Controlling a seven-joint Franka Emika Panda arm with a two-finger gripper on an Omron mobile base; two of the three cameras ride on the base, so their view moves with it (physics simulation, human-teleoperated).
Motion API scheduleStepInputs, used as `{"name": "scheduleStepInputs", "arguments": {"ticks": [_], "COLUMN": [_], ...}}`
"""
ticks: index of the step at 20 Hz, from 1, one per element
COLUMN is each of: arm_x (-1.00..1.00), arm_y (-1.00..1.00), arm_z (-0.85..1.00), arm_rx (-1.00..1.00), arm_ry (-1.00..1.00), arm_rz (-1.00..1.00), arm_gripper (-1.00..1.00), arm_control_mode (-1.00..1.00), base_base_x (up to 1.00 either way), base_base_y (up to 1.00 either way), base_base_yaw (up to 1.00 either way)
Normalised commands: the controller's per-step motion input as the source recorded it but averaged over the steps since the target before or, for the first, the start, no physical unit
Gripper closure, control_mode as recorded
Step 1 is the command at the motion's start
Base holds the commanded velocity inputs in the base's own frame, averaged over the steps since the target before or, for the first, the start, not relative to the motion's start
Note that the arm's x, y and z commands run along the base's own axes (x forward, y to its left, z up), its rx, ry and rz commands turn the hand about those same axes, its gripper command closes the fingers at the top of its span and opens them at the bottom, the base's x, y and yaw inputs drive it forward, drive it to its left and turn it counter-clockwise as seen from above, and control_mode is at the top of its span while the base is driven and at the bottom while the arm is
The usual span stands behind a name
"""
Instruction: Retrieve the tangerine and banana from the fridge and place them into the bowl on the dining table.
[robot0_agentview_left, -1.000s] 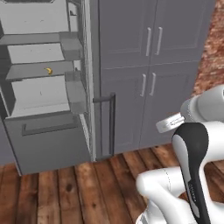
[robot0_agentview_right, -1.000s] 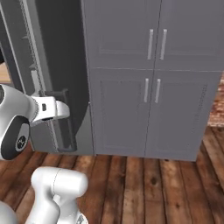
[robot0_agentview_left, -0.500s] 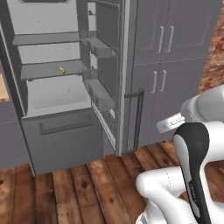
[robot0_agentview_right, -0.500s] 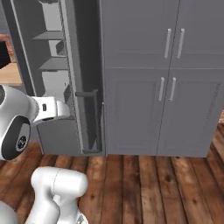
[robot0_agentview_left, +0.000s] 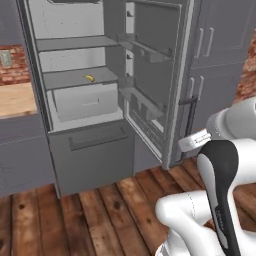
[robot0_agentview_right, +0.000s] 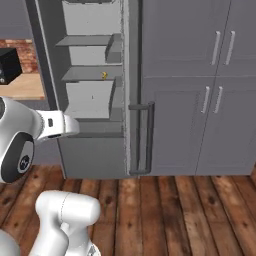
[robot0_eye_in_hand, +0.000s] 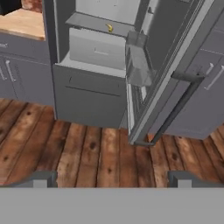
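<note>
The fridge (robot0_agentview_left: 90, 95) is standing wide open, its door (robot0_agentview_left: 155, 80) swinging out to the right with the long black handle (robot0_agentview_right: 142, 137) on its outer face; the banana (robot0_agentview_left: 89, 78) is lying on the fridge's middle shelf (robot0_agentview_left: 75, 80), a small yellow curve sitting toward the middle of that shelf and just above the pale inner drawer (robot0_agentview_left: 85, 101); from the right base view the banana (robot0_agentview_right: 104, 75) is peeking out near the fridge's open edge, and from the hand view it (robot0_eye_in_hand: 110, 28) is resting on the shelf over that same drawer; the tangerine is not something I can make out inside the fridge from here. The gripper (robot0_eye_in_hand: 112, 179) is hanging well back from the fridge, over the wooden floor (robot0_eye_in_hand: 87, 148) in front of it; its jaws are standing spread wide with nothing between them, the two dark fingertips (robot0_eye_in_hand: 41, 179) sitting far apart. To the right of the fridge, the grey panelled cabinets (robot0_agentview_right: 200, 85) are lining the wall; to the left of the fridge, a wooden counter (robot0_agentview_left: 17, 97) is showing against a brick wall (robot0_agentview_left: 15, 57).
</note>
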Motion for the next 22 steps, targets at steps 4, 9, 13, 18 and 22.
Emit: {"name": "scheduleStepInputs", "arguments": {"ticks": [4,9,13,18,22], "arm_x": [0.00,0.00,0.00,0.00,0.00], "arm_y": [0.00,0.00,0.00,0.00,0.00], "arm_z": [0.00,0.00,0.00,0.00,0.00], "arm_rx": [0.00,0.00,0.00,0.00,0.00], "arm_ry": [0.00,0.00,0.00,0.00,0.00], "arm_rz": [0.00,0.00,0.00,0.00,0.00], "arm_gripper": [-1.00,-1.00,-1.00,-1.00,-1.00], "arm_control_mode": [1.00,1.00,1.00,1.00,1.00], "base_base_x": [0.21,0.40,0.52,0.41,0.37], "base_base_y": [0.62,0.45,0.42,0.47,0.50], "base_base_yaw": [-0.09,-0.06,-0.05,-0.03,0.00]}}
